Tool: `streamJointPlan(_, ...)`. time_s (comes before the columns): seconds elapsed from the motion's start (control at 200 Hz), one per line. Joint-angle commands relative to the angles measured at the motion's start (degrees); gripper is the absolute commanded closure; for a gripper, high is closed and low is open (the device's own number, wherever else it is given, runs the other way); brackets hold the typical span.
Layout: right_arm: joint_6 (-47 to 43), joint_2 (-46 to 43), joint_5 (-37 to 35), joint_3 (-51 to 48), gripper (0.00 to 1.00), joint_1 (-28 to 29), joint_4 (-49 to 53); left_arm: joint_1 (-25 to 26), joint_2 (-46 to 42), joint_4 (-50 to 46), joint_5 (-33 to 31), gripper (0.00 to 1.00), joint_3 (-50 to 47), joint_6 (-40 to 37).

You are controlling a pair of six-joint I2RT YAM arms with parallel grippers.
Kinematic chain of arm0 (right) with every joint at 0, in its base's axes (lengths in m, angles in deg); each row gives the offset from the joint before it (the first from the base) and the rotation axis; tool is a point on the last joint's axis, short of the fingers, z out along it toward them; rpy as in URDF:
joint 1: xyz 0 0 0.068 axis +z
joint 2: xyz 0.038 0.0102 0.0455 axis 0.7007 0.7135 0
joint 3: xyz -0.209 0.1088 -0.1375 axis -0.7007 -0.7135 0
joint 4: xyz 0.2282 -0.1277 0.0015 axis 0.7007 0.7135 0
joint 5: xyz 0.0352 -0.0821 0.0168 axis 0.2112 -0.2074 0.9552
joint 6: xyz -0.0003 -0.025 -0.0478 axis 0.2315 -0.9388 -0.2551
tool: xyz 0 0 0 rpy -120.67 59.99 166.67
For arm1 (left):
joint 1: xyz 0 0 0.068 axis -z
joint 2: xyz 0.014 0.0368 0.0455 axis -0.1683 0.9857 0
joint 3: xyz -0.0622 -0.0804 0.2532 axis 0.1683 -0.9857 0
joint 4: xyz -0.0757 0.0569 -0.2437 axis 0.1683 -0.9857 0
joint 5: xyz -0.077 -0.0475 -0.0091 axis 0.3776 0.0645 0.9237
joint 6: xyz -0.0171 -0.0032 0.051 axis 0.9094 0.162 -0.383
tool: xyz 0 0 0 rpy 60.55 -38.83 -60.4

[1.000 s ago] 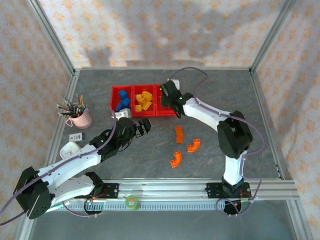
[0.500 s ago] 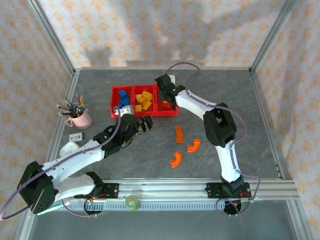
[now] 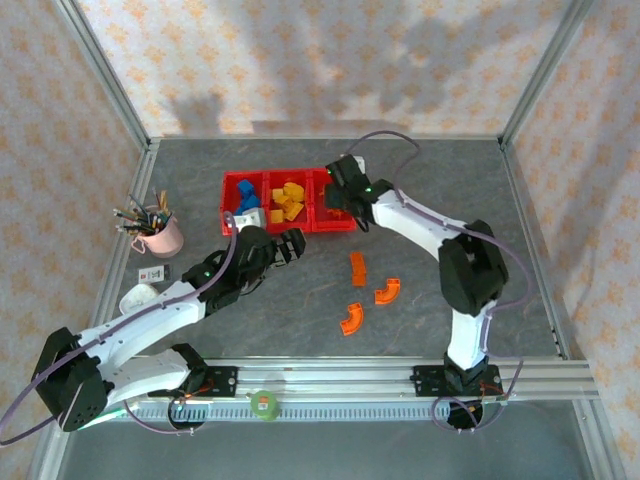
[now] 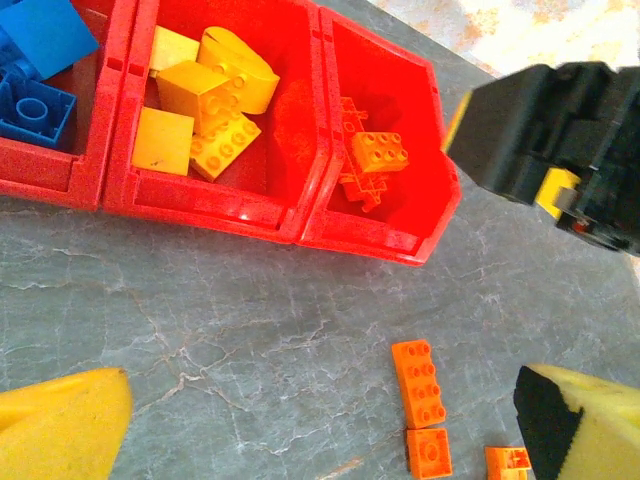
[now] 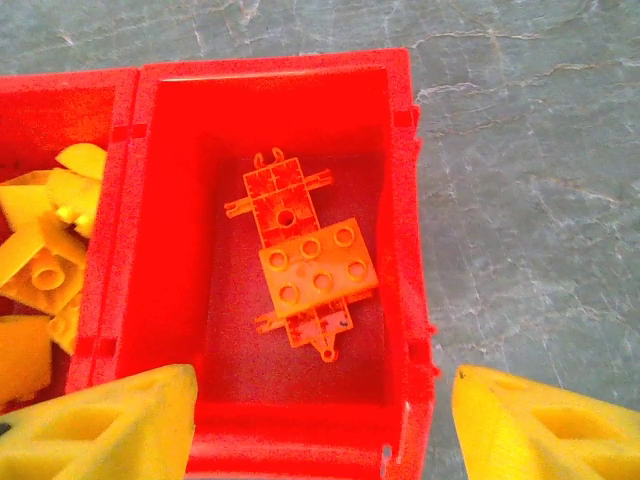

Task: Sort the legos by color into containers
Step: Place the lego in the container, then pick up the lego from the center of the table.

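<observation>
Drop-off looks done: right gripper (image 5: 320,425) open, empty over red tray (image 5: 410,200); left gripper (image 4: 320,425) open too; right one next goes for orange brick (image 4: 420,383) beside tray.

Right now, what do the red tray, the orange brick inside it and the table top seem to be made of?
Red tray: likely moulded plastic, glossy; walls seem slightly translucent.
Orange brick: hard plastic, smooth, slightly shiny, round moulded studs.
Table top: grey, matte, veined like stone; perhaps a printed sheet, I cannot tell.
</observation>
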Motion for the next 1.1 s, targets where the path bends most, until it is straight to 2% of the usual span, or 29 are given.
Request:
streamJointPlan(0.0,2.0,-5.6,-0.9,-5.9,0.3,1.2,-0.8,0.5,-1.3,-1.5,1.2,0.01,-1.6,-0.8)
streamJointPlan(0.315,7.4,-15.3,-3.3,-23.8,0.22,4.9,-2.4,3.7,-2.2,1.0,1.5,0.01,-5.5,2.1)
streamJointPlan(0.511,9.1,-15.6,-0.1,-31.5,0.2,6.2,-6.5,5.5,-2.8,3.1,0.7,0.01,-7.4,4.6)
streamJointPlan(0.681,9.0,-13.9,1.2,-34.1,0.2,7.8,-8.1,6.4,-2.1,3.4,0.3,0.01,-8.2,5.9)
streamJointPlan(0.896,8.7,-11.7,1.1,-34.7,0.28,8.1,-9.1,7.1,-1.7,5.3,0.3,0.01,-9.3,6.9)
streamJointPlan(1.091,7.7,-8.6,-2.4,-32.5,0.32,8.1,-8.5,7.2,-1.1,5.3,0.2,0.01,-9.1,7.0)
